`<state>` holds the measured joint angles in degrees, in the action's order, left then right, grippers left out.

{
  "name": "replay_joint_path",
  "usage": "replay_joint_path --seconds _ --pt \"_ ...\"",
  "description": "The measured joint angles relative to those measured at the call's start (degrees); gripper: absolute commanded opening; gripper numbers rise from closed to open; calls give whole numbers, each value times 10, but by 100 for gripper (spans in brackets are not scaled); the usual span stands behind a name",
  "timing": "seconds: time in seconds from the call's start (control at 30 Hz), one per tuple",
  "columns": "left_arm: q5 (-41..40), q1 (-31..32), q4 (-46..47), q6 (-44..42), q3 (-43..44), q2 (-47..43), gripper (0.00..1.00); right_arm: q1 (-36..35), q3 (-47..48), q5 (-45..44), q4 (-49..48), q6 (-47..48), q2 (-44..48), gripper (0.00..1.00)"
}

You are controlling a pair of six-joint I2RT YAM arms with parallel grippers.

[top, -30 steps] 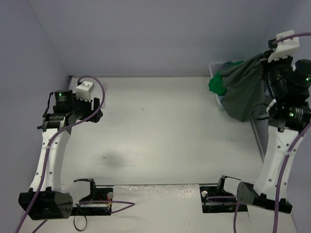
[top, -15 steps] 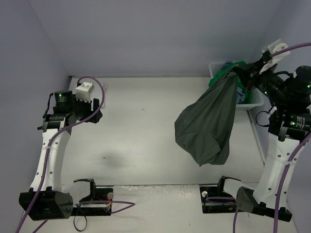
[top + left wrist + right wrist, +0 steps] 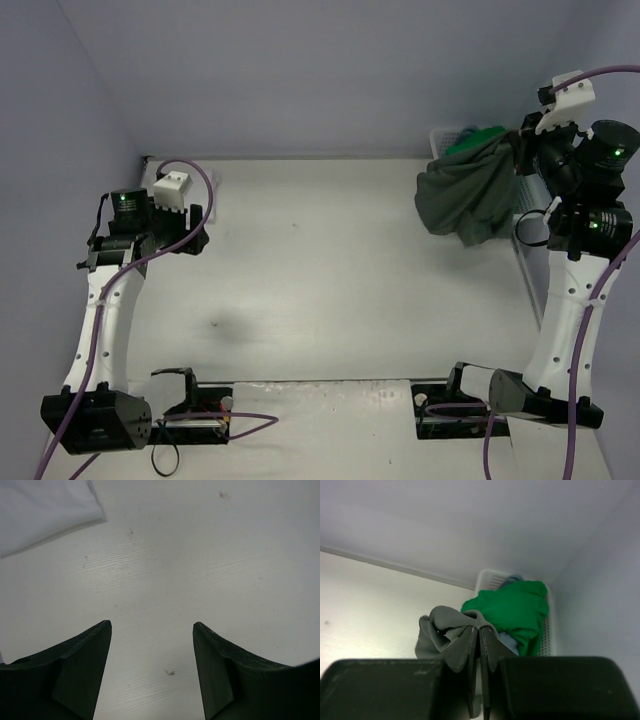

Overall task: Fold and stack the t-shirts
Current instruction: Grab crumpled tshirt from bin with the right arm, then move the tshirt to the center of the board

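My right gripper is shut on a fold of the dark olive-grey t-shirt. The shirt hangs bunched from it at the table's far right, beside the basket. The gripper is held high there. A bright green t-shirt fills the white slatted basket, with a strip of light blue t-shirt under it. My left gripper stands open well above bare table at the far left. A white t-shirt lies flat a little beyond it.
The basket sits in the far right corner against the back wall. Lavender walls close off the table at the back and both sides. The two arm bases and purple cables occupy the near edge.
The olive-grey shirt swung out to the left over the table half a second ago. It is now drawn back and bunched beside the basket. The left arm has not moved.
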<state>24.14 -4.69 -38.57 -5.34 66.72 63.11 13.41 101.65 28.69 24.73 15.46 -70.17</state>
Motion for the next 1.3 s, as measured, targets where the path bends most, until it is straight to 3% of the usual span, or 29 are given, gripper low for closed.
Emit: replay_joint_path --seconds 0.23,0.47,0.7,0.87,0.97,1.13,1.17,1.2,1.27,1.3 --pt "4 -8 4 1 -2 -2 61 0 20 -27 7 8 -3 0" --pt "9 -11 8 2 -12 -7 61 -42 8 89 23 -12 6 0" --pt "15 -14 12 7 -13 -7 61 -201 -19 213 32 -58 3 0" --pt "15 -18 14 10 -18 -7 61 -209 -19 305 31 -84 -1 0" --pt "15 -18 14 11 -18 -7 61 -209 -23 285 27 -79 0 0" --pt "16 -18 15 11 -18 -4 61 -209 -103 122 2 -55 -15 1" --pt "16 -18 15 12 -18 -4 61 -207 -127 77 -9 -50 -33 13" --pt "16 -18 15 12 -18 -3 61 -201 -150 35 -23 -46 -56 38" --pt "16 -18 15 12 -18 0 61 -193 -197 -64 -54 -31 -110 46" --pt "17 -18 15 12 -18 2 61 -191 -223 -109 -72 -23 -144 58"
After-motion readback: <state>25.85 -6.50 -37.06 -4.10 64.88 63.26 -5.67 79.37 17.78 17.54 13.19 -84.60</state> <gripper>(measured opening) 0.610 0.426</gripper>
